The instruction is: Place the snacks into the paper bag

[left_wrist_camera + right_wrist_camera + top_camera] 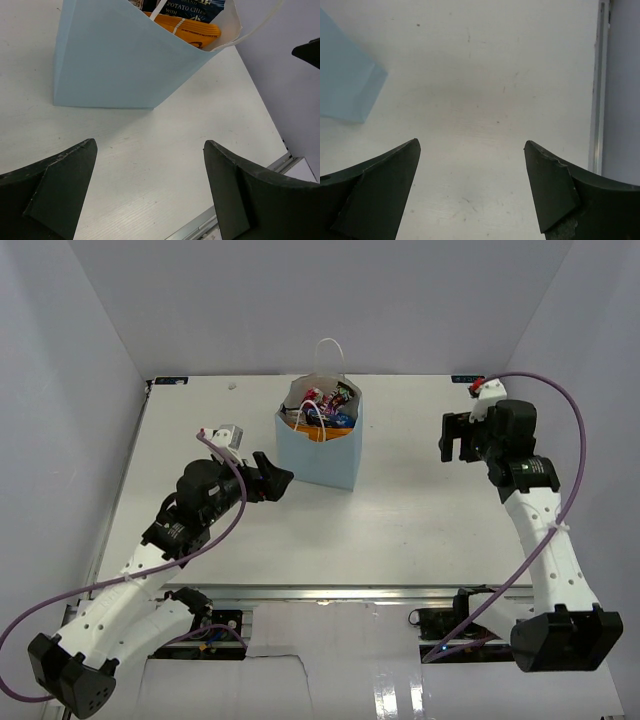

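Overhead, the pale blue paper bag (320, 452) is standing upright at the back of the bench (400, 525), with snacks (325, 408) sitting inside its open top. The left gripper (275, 480) is hovering just beside the bag's left wall, and the right gripper (455, 440) is hanging well apart on the right. Left wrist: the jaws are gaping apart, empty, facing the bag, where an orange chip bag (192, 31) is peeking out. Right wrist: the jaws are spreading wide over bare bench, holding nothing.
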Motion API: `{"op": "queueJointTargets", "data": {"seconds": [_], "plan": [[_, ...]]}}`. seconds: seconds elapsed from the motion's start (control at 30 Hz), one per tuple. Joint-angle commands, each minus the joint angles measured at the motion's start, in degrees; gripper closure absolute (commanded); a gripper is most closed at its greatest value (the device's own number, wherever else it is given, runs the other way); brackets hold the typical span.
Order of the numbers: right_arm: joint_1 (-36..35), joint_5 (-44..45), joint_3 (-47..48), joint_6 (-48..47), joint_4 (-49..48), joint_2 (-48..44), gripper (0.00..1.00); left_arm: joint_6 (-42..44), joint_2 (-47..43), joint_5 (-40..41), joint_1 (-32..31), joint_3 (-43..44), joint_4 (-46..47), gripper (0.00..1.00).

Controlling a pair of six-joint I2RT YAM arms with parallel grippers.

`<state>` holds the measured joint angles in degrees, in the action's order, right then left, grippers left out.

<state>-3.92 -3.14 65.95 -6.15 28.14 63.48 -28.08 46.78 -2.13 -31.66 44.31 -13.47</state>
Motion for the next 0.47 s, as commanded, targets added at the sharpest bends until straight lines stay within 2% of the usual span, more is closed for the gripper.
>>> {"op": "queueJointTargets", "data": {"seconds": [0.0, 0.2, 0.43], "plan": [[1.2, 8.8, -2.2, 2.5, 0.9, -6.5, 0.10, 0.8, -1.5, -1.4, 0.3, 0.3, -0.2, 0.02], [3.0, 12.7, -5.1, 2.4, 2.5, -11.8, 0.10, -0.6, -2.0, -2.7, 0.3, -1.1, -1.0, 0.02], [3.0, 12.4, -4.8, 0.0, 2.3, -14.6, 0.10, -1.1, -2.9, -2.7, 0.3, -1.2, -1.6, 0.02]]}}
